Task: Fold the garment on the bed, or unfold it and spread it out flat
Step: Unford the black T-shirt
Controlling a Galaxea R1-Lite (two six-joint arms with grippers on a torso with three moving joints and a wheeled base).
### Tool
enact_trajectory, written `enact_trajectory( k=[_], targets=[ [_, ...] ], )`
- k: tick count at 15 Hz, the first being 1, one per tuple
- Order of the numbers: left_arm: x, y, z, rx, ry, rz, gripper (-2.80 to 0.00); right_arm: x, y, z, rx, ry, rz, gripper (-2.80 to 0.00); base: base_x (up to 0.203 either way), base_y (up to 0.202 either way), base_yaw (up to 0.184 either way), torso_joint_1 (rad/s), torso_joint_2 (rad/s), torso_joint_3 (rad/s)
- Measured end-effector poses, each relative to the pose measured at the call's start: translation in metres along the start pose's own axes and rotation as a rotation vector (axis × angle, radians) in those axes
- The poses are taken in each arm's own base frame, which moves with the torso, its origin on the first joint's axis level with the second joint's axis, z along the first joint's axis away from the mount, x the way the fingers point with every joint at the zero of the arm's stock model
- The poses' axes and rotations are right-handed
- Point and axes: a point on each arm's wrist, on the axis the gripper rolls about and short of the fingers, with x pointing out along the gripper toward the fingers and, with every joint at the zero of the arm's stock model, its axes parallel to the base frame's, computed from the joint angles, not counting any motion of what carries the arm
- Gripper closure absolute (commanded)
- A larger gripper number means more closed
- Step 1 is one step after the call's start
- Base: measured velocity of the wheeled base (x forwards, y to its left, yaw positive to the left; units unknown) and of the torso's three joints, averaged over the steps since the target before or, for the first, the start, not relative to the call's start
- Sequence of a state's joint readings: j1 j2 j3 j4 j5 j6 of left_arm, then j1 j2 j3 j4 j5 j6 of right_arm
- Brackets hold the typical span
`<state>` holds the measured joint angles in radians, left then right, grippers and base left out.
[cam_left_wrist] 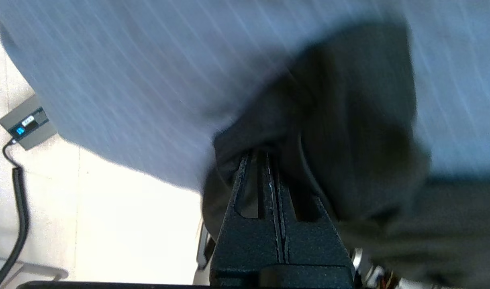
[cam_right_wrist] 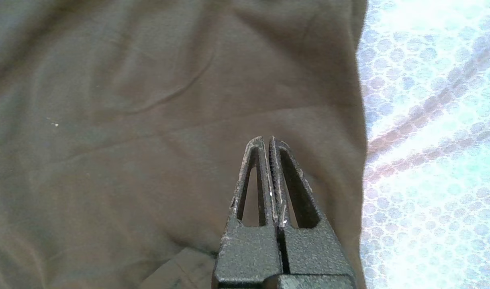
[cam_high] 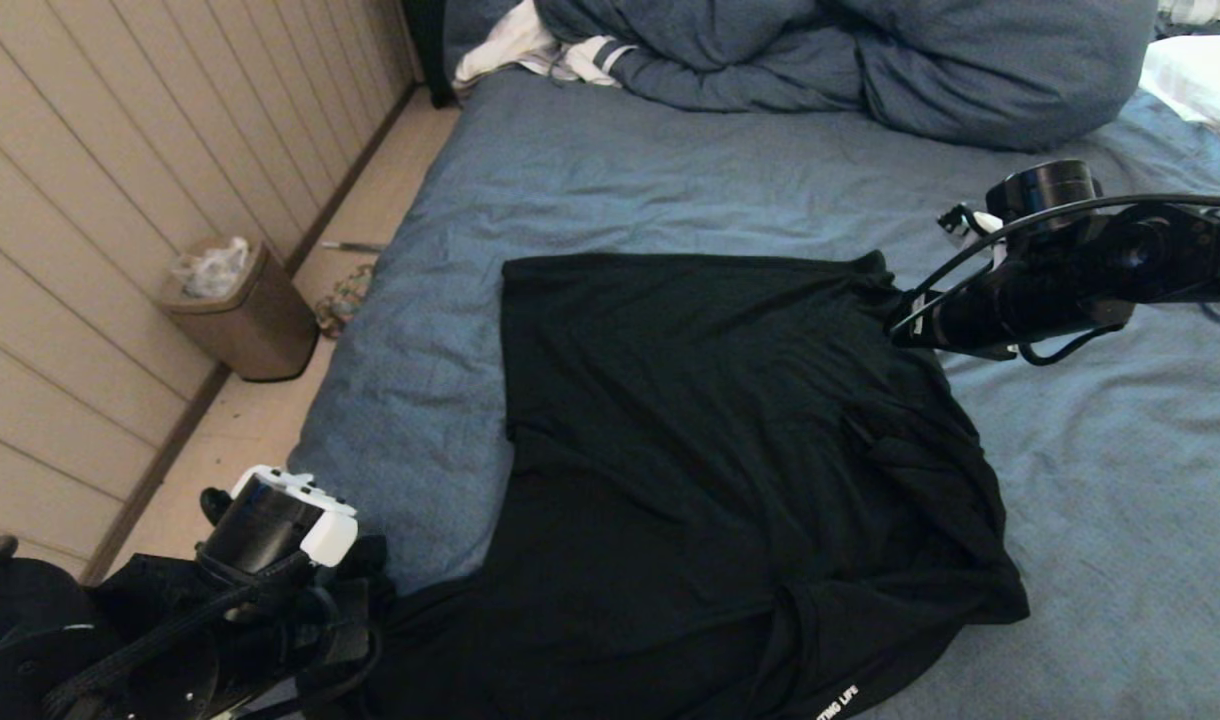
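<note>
The garment [cam_high: 710, 420], a black T-shirt, lies on the bed [cam_high: 610, 170] with folds along its right side and small white lettering at its near hem. Its near-left corner is drawn off the bed's edge towards my left arm. My left gripper [cam_left_wrist: 261, 154] is shut, its tips buried in bunched black fabric [cam_left_wrist: 349, 120] of that corner. My right gripper [cam_right_wrist: 267, 140] is shut with nothing between its fingers. It hangs just above the shirt [cam_right_wrist: 148, 140] near the shirt's far right edge, and in the head view its tip [cam_high: 900, 325] is at the far right corner.
A bunched blue-grey duvet [cam_high: 870, 60], a white striped cloth [cam_high: 530, 45] and a white pillow [cam_high: 1205, 75] lie at the bed's far end. A brown bin [cam_high: 245, 310] stands by the panelled wall on the left. A small grey device with a cable [cam_left_wrist: 28, 126] lies on the floor.
</note>
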<state>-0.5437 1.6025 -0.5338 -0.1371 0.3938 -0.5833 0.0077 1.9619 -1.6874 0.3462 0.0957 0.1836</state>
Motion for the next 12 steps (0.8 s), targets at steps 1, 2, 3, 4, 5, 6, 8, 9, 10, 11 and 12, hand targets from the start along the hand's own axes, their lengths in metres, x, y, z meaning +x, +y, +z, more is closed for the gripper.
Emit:
enact_trajectory(
  k=[1, 2, 3, 4, 5, 6, 8, 9, 10, 11, 12],
  targets=[
    [0.004, 0.005, 0.005, -0.007, -0.016, 0.015, 0.00, 0.000, 0.000, 0.000, 0.000, 0.001, 0.000, 0.00, 0.000, 0.000, 0.000, 0.000, 0.00, 0.000],
    [0.007, 0.011, 0.010, -0.014, -0.028, 0.035, 0.00, 0.000, 0.000, 0.000, 0.000, 0.001, 0.001, 0.00, 0.000, 0.000, 0.000, 0.000, 0.00, 0.000],
    [0.010, 0.019, 0.016, -0.023, -0.043, 0.058, 0.00, 0.000, 0.000, -0.001, -0.001, 0.002, 0.001, 0.00, 0.000, 0.000, 0.000, 0.000, 0.00, 0.000],
    [0.013, 0.027, 0.023, -0.033, -0.060, 0.080, 0.00, 0.000, 0.001, -0.001, -0.001, 0.002, 0.001, 0.00, 0.000, 0.000, 0.000, 0.000, 0.00, 0.000],
    [0.014, 0.036, 0.029, -0.042, -0.081, 0.099, 0.00, 0.000, 0.001, -0.001, -0.001, 0.002, 0.001, 0.00, 0.000, 0.000, 0.000, 0.000, 0.00, 0.000],
    [0.015, 0.044, 0.035, -0.049, -0.099, 0.113, 0.00, 0.000, 0.001, -0.001, -0.001, 0.003, 0.001, 0.00, 0.000, 0.000, 0.000, 0.000, 0.00, 0.000],
    [0.011, 0.059, 0.043, -0.059, -0.122, 0.127, 0.00, 0.001, 0.001, -0.001, -0.001, 0.006, 0.001, 0.00, 0.000, 0.000, 0.000, 0.000, 0.00, 0.000],
    [0.009, 0.065, 0.045, -0.063, -0.128, 0.128, 0.00, 0.001, 0.000, -0.002, -0.001, 0.007, 0.001, 0.00, 0.000, 0.000, 0.000, 0.000, 0.00, 0.000],
    [0.006, 0.069, 0.045, -0.065, -0.130, 0.121, 0.00, 0.002, 0.001, -0.002, -0.001, 0.008, 0.001, 0.00, 0.000, 0.000, 0.000, 0.000, 0.00, 0.000],
    [0.002, 0.071, 0.043, -0.065, -0.130, 0.108, 0.00, 0.003, 0.000, -0.002, -0.001, 0.009, 0.001, 0.00, 0.000, 0.000, 0.000, 0.000, 0.00, 0.000],
    [-0.001, 0.072, 0.042, -0.066, -0.130, 0.096, 0.00, 0.003, 0.001, -0.002, -0.001, 0.011, 0.001, 0.00, 0.000, 0.000, 0.000, 0.000, 0.00, 0.000]
  ],
)
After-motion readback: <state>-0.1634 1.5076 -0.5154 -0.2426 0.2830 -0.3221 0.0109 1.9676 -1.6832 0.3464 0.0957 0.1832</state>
